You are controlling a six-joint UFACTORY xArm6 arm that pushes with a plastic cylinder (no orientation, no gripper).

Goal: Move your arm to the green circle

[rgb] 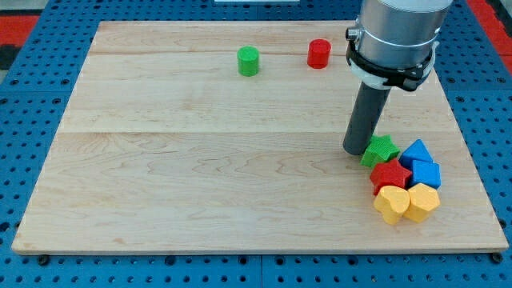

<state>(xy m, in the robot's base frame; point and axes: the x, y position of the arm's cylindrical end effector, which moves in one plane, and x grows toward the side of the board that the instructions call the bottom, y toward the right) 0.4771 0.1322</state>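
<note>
The green circle (pixel 249 61) is a short green cylinder standing near the view's top, left of centre. My tip (pixel 355 150) rests on the board at the view's right, far below and to the right of the green circle. The tip touches the left side of a green star block (pixel 381 150).
A red cylinder (pixel 319 53) stands right of the green circle. A cluster sits right of the tip: a red star (pixel 390 174), a blue triangle block (pixel 416 152), a blue block (pixel 426 174), a yellow heart block, and a yellow hexagon block. The wooden board (pixel 200 160) lies on a blue pegboard.
</note>
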